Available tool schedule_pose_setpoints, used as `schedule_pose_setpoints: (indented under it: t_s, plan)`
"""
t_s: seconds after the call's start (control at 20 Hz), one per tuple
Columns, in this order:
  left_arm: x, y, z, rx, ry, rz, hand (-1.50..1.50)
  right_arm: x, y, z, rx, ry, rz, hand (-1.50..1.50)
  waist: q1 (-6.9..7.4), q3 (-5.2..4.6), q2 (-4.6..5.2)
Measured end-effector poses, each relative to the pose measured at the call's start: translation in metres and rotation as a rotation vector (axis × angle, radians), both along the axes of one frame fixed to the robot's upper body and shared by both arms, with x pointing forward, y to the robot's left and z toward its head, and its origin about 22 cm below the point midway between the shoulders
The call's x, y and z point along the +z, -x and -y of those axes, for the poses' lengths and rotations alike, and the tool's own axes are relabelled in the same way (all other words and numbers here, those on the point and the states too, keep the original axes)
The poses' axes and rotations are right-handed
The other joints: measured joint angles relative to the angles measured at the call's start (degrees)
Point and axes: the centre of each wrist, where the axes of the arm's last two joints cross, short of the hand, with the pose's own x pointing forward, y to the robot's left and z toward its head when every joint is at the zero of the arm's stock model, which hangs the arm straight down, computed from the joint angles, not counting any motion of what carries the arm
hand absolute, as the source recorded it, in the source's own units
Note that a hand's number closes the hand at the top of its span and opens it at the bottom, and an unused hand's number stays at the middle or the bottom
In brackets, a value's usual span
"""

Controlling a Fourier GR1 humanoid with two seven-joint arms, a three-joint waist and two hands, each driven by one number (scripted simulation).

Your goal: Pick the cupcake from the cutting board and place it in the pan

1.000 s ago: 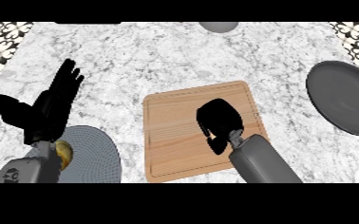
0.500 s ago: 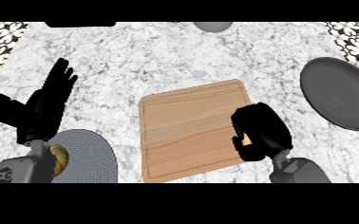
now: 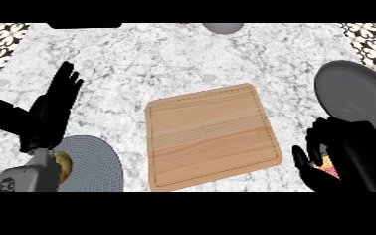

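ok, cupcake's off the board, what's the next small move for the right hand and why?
Probably carry it up toward the pan. The right hand is curled round the cupcake off the cutting board's right edge, and the pan lies just beyond it, partly covered by the hand.

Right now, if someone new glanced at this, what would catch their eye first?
Probably the bare wooden cutting board in the middle of the marble counter. Next, the right robot hand at the lower right, off the board, curled around something pink and orange, just below the dark pan. The left robot hand rests open at the left edge.
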Motion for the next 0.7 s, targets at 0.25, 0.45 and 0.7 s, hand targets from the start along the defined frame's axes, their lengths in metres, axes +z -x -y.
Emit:
schedule_pose_setpoints:
  t_s: [0.25, 0.45, 0.7]
  plan:
    - [0.005, -0.003, 0.008, -0.016, 0.0, 0.002, 0.0, 0.036, 0.009, 0.021, -0.058, -0.054, 0.061, 1.5, 0.89, 0.0, 0.24]
    - [0.006, 0.001, -0.001, -0.023, 0.008, -0.002, 0.0, 0.045, 0.003, 0.037, -0.127, -0.108, 0.085, 1.5, 1.3, 0.01, 0.34]
    - [0.007, -0.006, 0.001, -0.029, 0.004, 0.011, 0.0, 0.051, -0.026, 0.082, -0.201, -0.171, 0.115, 1.5, 1.56, 0.02, 0.47]
